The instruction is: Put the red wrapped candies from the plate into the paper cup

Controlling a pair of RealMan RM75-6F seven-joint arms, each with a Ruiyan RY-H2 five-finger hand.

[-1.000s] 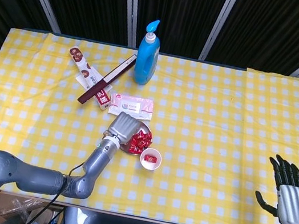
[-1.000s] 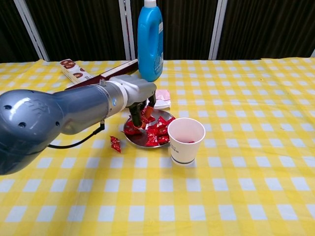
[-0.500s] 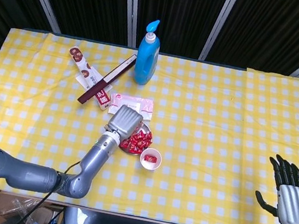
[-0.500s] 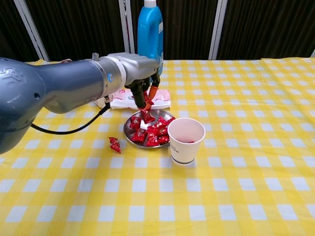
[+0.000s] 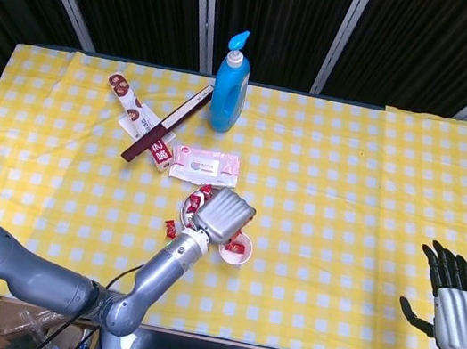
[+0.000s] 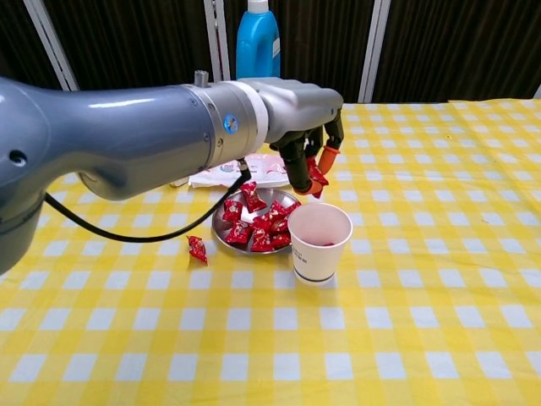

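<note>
I have the left hand (image 6: pixel 297 118) near the frame's centre, pinching one red candy (image 6: pixel 315 176) just above the paper cup (image 6: pixel 319 241). More candies (image 6: pixel 254 224) lie on the plate (image 6: pixel 221 240) left of the cup. My right hand (image 5: pixel 454 308) sits lower right, fingers spread, holding nothing.

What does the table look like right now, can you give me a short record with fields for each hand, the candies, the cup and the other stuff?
left hand: above the paper cup, fingers pinching one red candy
right hand: over the table's front right corner, holding nothing, fingers apart
plate: holds a pile of red candies, left of the cup
cup contents: one candy visible in head view
stray candy: on the cloth left of the plate
other items: blue pump bottle, wipes pack, snack boxes
</note>
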